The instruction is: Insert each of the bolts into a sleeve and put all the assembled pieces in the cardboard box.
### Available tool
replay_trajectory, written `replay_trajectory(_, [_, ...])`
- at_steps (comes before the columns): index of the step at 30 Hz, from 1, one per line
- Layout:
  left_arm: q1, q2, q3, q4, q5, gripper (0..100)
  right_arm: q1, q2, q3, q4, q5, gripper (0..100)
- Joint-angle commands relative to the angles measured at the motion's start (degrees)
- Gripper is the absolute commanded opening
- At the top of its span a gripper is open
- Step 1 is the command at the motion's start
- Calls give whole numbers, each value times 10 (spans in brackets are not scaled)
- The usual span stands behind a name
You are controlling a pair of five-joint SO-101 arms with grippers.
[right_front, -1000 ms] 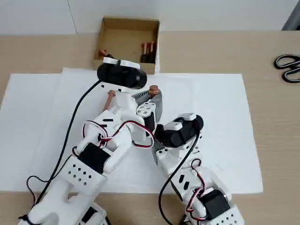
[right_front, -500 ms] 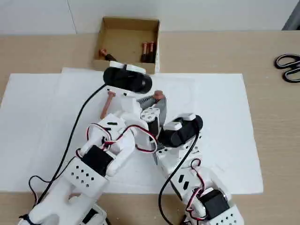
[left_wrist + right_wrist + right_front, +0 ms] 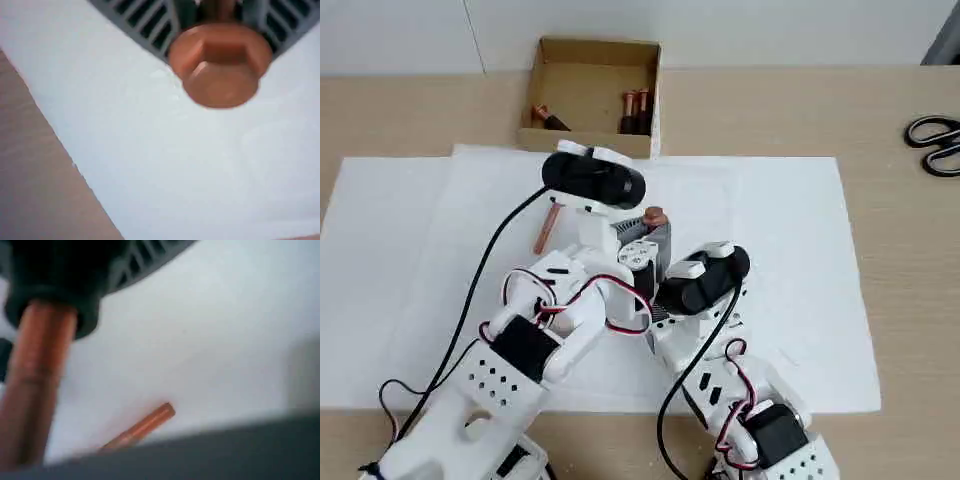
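My left gripper is shut on a copper bolt in the middle of the white sheet; the bolt's hex head sits between the grey ribbed fingers. My right gripper holds a black sleeve, and the bolt's shaft sticks out of it. In the high view both grippers meet just beyond the right arm's black motor. A loose bolt lies on the sheet to the left. The cardboard box holds assembled pieces and another.
A white paper sheet covers the middle of the wooden table. Black-handled scissors lie at the far right edge. The left arm's black cable trails across the sheet on the left.
The left arm has drawn back from the box toward the right arm, carrying the bolt head nearer and uncovering the piece in the box's left part. The right arm barely moved.
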Motion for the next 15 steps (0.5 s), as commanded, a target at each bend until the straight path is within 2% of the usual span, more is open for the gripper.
replay_trajectory(1, [1, -22, -3, 24, -1, 6, 1, -11, -7, -16, -6, 5])
replay_trajectory(10, [1, -24, -2, 40, 1, 6, 1, -11, -7, -16, -6, 5])
replay_trajectory(15, [2, -24, 39, -4, -1, 6, 1, -11, -7, -16, -6, 5])
